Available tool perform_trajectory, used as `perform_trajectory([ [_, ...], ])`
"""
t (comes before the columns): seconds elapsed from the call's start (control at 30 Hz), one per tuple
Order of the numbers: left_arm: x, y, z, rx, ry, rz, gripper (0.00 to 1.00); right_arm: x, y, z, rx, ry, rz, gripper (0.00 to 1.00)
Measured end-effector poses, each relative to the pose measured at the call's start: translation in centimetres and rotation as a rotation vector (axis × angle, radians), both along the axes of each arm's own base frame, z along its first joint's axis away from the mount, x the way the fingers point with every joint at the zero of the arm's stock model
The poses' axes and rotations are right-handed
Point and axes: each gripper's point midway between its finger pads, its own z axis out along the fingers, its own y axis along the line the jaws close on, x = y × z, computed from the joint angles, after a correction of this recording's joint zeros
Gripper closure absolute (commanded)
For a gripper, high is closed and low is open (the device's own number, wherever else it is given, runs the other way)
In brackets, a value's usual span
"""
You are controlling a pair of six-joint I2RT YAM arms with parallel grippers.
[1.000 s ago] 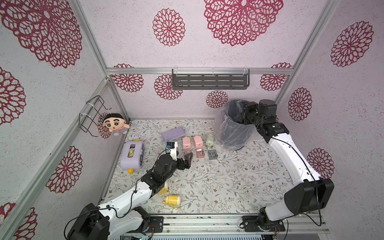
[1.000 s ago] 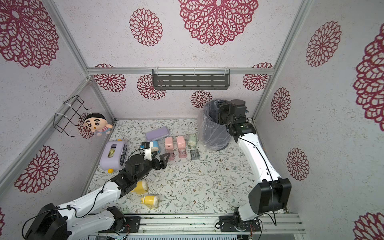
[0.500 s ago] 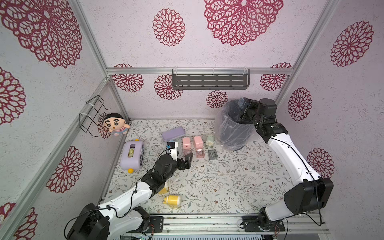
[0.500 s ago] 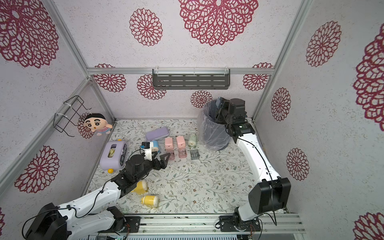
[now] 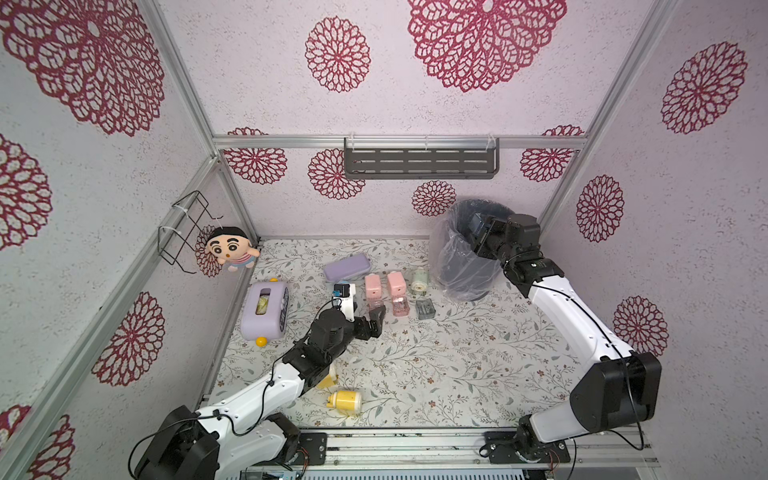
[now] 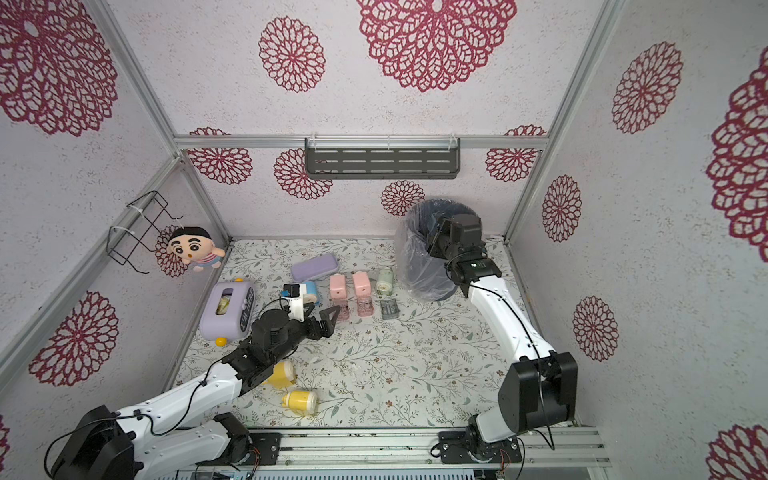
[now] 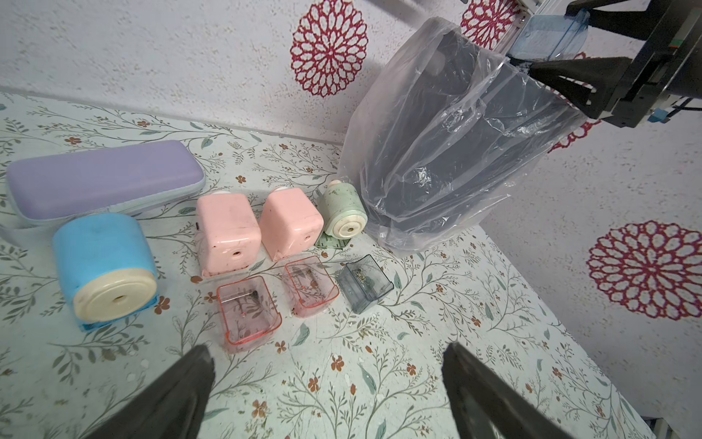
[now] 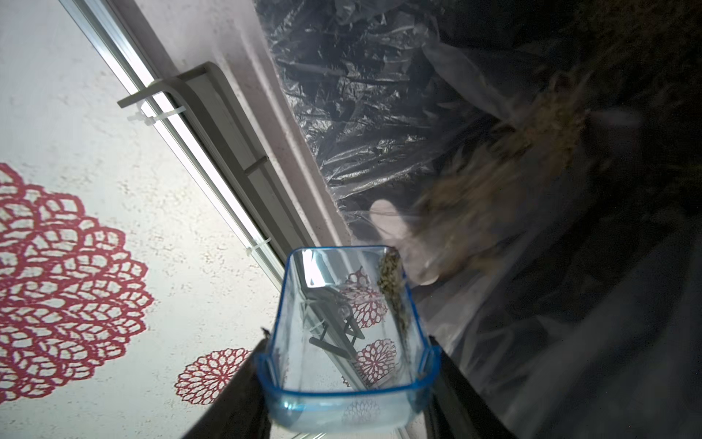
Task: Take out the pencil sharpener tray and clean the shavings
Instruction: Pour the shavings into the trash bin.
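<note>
My right gripper is shut on a clear blue tray, held tipped over the mouth of the bag-lined bin. A thin line of tan shavings clings to one tray wall, and a blurred brown streak of shavings shows inside the bin. The left wrist view shows the tray above the bin rim. The blue sharpener lies on the table. My left gripper hangs open well above the table in front of a pink tray, holding nothing.
Two pink sharpeners, a green sharpener, another pink tray and a grey tray stand in a row. A purple case, a purple box and yellow bottles lie to the left and front.
My right wrist has turned slightly over the bin with the tray still in its grip. The left arm has not moved.
</note>
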Motion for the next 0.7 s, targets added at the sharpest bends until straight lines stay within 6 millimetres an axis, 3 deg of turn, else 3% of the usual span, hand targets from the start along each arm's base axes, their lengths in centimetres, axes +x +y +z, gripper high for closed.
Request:
perform_trajectory([
  [0.23, 0.0, 0.0, 0.0, 0.001, 0.000, 0.002, 0.03, -0.3, 0.5, 5.5, 0.004, -0.096, 0.013, 0.64],
  [0.33, 0.0, 0.0, 0.0, 0.001, -0.001, 0.003, 0.03, -0.4, 0.6, 4.7, -0.001, -0.084, 0.012, 0.64],
  [0.53, 0.0, 0.0, 0.0, 0.001, -0.001, 0.003, 0.03, -0.6, 0.7, -1.2, -0.033, 0.044, 0.012, 0.64],
  [0.7, 0.0, 0.0, 0.0, 0.001, -0.001, 0.003, 0.03, -0.6, 1.0, 0.9, -0.046, 0.032, 0.020, 0.63],
])
